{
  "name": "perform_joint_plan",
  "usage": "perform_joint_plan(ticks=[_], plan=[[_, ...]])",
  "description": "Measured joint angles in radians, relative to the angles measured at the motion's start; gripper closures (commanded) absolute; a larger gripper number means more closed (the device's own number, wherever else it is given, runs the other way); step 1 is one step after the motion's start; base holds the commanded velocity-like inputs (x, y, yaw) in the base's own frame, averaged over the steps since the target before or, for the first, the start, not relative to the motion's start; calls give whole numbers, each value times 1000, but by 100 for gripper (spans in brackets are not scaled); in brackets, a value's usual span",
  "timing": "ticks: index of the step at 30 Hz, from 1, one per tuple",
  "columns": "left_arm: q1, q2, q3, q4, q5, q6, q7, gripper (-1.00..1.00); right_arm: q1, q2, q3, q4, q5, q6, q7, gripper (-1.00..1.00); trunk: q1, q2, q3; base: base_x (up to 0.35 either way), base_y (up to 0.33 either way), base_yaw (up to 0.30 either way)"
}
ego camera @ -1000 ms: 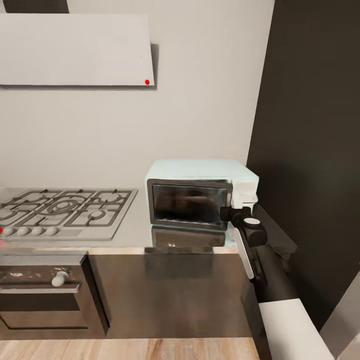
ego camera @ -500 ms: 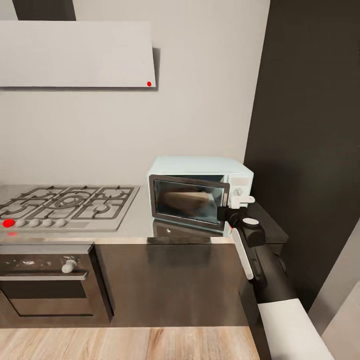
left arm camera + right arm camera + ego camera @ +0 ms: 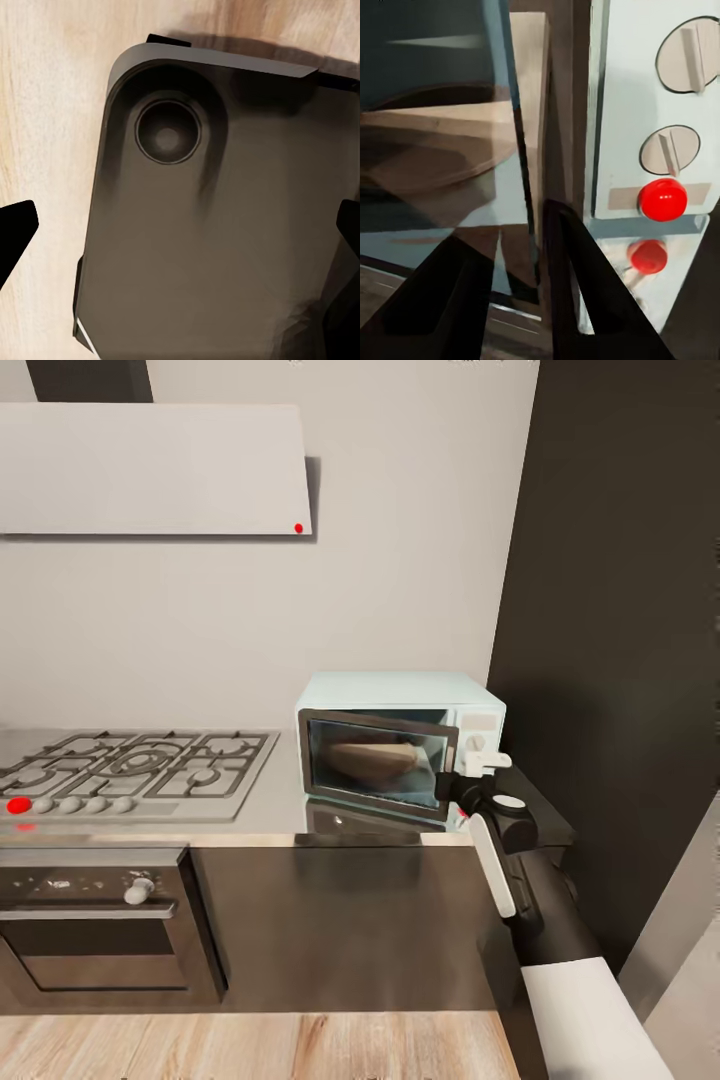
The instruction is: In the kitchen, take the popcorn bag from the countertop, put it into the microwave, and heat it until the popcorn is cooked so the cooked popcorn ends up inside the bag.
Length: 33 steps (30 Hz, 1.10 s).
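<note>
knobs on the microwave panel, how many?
2: on the microwave panel, an upper knob and a lower knob, with a red button under them.

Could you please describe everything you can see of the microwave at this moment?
The microwave is a small pale mint-blue box standing on the grey countertop right of the gas hob, against the white wall. Its brown-framed dark glass door stands slightly ajar. The white panel carries two knobs and a red button. The right gripper has its fingers astride the door's free edge.
</note>
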State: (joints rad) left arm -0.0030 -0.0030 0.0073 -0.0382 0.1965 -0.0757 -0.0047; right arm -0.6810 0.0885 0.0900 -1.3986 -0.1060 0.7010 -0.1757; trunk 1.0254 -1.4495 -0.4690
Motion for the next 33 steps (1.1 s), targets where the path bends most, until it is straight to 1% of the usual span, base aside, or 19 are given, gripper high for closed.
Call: perform_joint_plan(ticks=[3,5,8,9,10,12,16,18,21,23,24,27,28,30,33], plan=[[0,0,0,0,0,0,0,-100,0,1,1,0,-46,-1,1,100,0,0,0,-229,0,0],[0,0,0,0,0,0,0,-100,0,1,1,0,-63,0,0,100,0,0,0,-53,0,0],[0,0,0,0,0,0,0,-100,0,1,0,0,-72,1,-1,100,0,0,0,-14,0,0],[0,0,0,0,0,0,0,-100,0,1,1,0,-63,-2,2,100,0,0,0,-4,0,0],[0,0,0,0,0,0,0,-100,0,1,1,0,-66,-2,0,100,0,0,0,-2,0,0],[-2,0,0,-1,0,-1,1,-100,-1,-1,-1,2,-81,1,-3,100,0,0,0,0,0,0],[-3,0,0,-1,0,-1,1,-100,-1,-2,-1,2,-85,3,-3,100,0,0,0,0,0,0],[-3,-1,0,-1,0,0,1,-100,-1,-10,3,1,-99,2,-1,100,0,0,0,0,0,0],[-2,0,0,-1,1,0,1,-100,-1,-14,5,0,-109,3,-1,100,0,0,0,0,0,0],[-2,-1,0,-1,0,0,1,-100,-1,-14,6,0,-109,3,-1,100,0,0,0,0,33,0],[-2,-1,0,-1,0,0,1,-100,-1,-15,6,-1,-103,4,-1,100,0,0,0,-29,112,0],[-2,-1,0,-1,0,-1,1,-100,-1,-15,5,-2,-57,5,0,100,0,0,0,-45,107,0],[-2,-1,0,-1,0,-1,1,-100,-1,-15,5,-2,-50,6,0,100,0,0,0,-17,37,0],[-2,-1,0,-1,0,-1,1,-100,-1,-15,5,-2,-41,5,0,100,0,0,0,-8,17,0],[-2,-1,0,-1,0,-1,1,-100,-1,-15,6,-2,-39,5,0,100,0,0,0,-2,4,0]])
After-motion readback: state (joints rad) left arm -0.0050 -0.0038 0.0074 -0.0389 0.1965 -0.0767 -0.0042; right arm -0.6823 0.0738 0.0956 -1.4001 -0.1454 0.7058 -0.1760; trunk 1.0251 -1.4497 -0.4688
